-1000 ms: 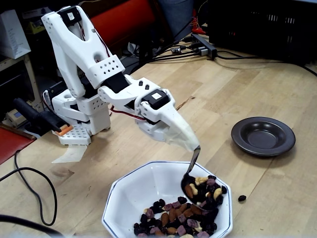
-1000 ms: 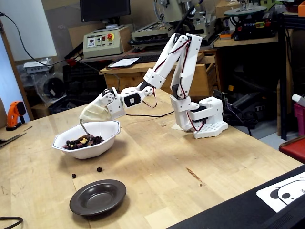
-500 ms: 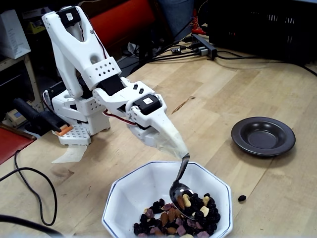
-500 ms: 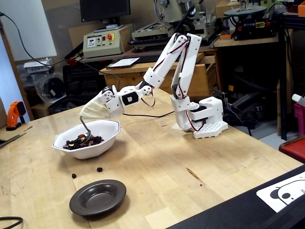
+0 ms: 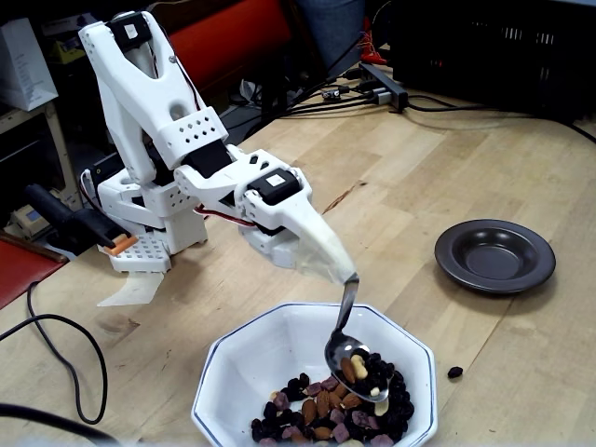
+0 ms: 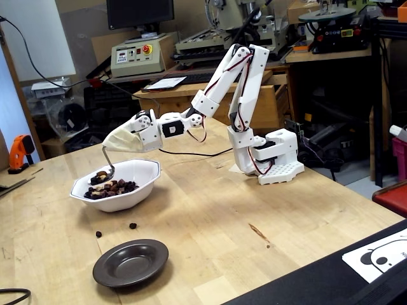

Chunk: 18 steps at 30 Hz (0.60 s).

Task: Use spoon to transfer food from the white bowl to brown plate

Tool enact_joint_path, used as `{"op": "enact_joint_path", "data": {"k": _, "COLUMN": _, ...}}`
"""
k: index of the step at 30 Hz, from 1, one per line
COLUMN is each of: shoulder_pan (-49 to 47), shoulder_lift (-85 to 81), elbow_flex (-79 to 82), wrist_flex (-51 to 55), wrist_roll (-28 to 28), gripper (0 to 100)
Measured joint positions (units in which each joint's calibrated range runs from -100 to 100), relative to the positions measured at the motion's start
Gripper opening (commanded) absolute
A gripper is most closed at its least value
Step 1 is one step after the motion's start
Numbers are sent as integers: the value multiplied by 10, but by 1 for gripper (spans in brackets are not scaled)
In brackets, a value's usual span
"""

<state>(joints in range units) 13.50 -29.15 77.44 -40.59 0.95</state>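
Silver and shiny, the metal spoon [image 5: 352, 346] hangs handle-up from the white claw [image 5: 346, 276], whose tip is wrapped in a pale covering; the claw is pinching the top of the thin handle. A second ago the spoon's oval end was sunk in the right side of the heap; half a second ago it had dragged to the left through the food, and now it has lifted a little, with the arm's forward link raised, as the other fixed view also shows [image 6: 109, 166]. A few pale cashews and a brown almond sit in the spoon's hollow, so the scoop seems to have taken.

Below it stands the large white octagonal ceramic bowl [image 5: 244, 358] with its thin blue rim line, and the mix of brown almonds, pale cashews, dark raisins and purple bits [image 5: 328, 415] lies piled in its near half. The small round dark brown plate [image 5: 495, 255] rests well apart on the pale wooden tabletop [image 5: 419, 158], and it holds nothing yet. One dark raisin [image 5: 454, 372] lies loose on the wood just beside the bowl; the other fixed view shows two such strays between bowl and plate.

My judgement: loading is done and the carry comes next. The spoon sits steeply tilted, so the nuts could slide off on the way unless it is levelled.
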Motion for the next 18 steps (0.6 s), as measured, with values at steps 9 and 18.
{"op": "enact_joint_path", "data": {"k": 9, "shoulder_pan": 0, "shoulder_lift": 0, "elbow_flex": 0, "wrist_flex": -40, "wrist_roll": 0, "gripper": 4}}
{"op": "enact_joint_path", "data": {"k": 18, "shoulder_pan": -36, "shoulder_lift": -56, "elbow_flex": -1, "wrist_flex": -40, "wrist_roll": 1, "gripper": 4}}
